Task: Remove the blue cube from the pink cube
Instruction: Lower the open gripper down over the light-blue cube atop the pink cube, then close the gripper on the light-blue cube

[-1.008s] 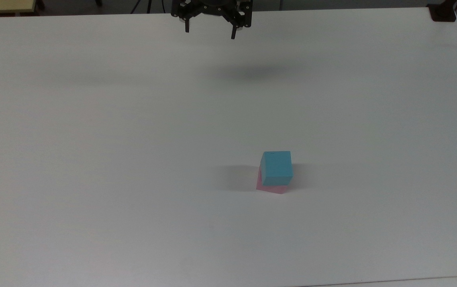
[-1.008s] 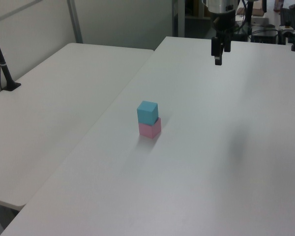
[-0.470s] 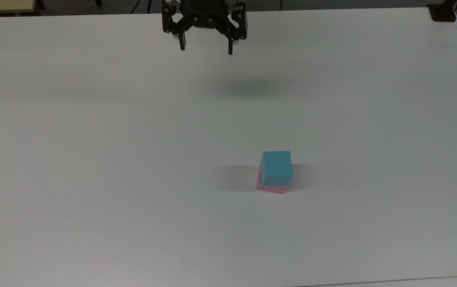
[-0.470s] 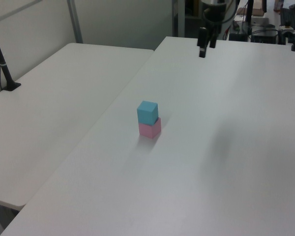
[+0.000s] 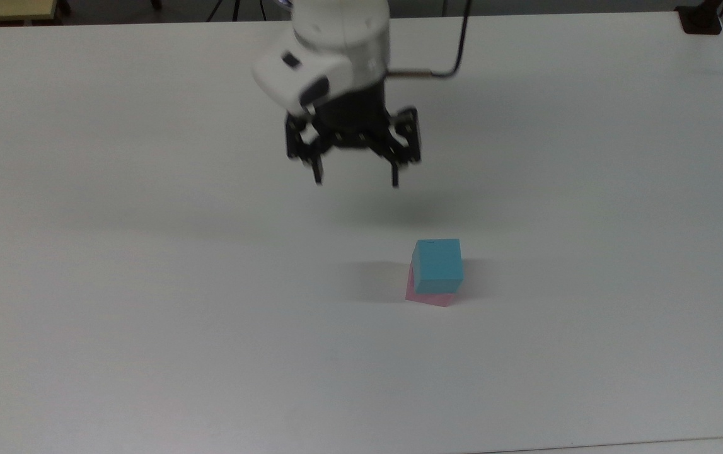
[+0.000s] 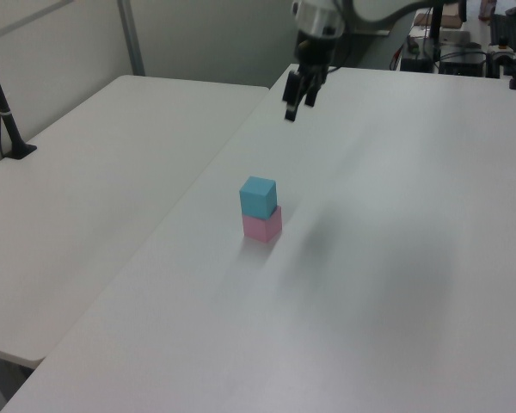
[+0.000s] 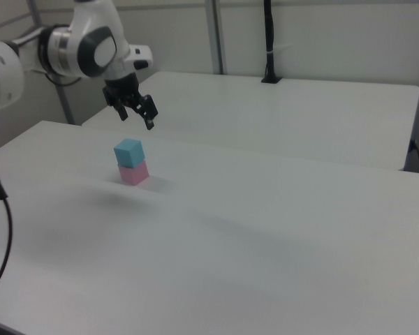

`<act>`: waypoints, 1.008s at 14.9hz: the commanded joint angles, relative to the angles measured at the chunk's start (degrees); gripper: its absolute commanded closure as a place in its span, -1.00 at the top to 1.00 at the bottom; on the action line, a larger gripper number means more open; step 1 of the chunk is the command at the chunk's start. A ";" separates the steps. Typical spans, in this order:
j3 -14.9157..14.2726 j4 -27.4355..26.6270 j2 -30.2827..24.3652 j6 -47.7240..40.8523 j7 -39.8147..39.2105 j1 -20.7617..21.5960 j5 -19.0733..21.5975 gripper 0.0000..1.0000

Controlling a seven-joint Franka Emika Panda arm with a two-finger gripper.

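Claw is hanging with fingers spread wide above the bare white desk, well apart from the blue cube sitting slightly askew atop the pink cube.

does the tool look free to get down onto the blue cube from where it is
Probably yes. The tool hangs open above the table, and nothing stands between it and the blue cube, which sits exposed atop the pink cube.

No legible text, labels, brands, numbers or signs anywhere on the cubes, arm or tables.
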 commanded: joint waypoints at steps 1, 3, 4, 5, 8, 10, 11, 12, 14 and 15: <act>-0.20 4.30 6.04 3.49 0.59 3.37 -1.25 1.00; -0.19 4.30 6.75 4.89 2.25 4.51 -2.04 1.00; -0.11 4.30 6.92 5.77 3.57 4.95 -3.18 1.00; 0.07 4.30 7.36 6.65 4.45 5.22 -4.41 1.00; 0.60 5.26 10.25 8.85 6.65 7.15 -8.27 1.00; 0.60 7.63 13.33 8.94 8.49 7.85 -10.65 1.00; 0.51 8.86 14.73 9.03 9.03 8.38 -11.70 1.00; 0.51 9.40 15.88 9.29 9.38 8.73 -12.50 1.00; 0.51 9.40 16.77 10.69 10.35 9.09 -13.55 1.00; 0.51 9.40 17.20 10.96 10.78 9.35 -14.34 1.00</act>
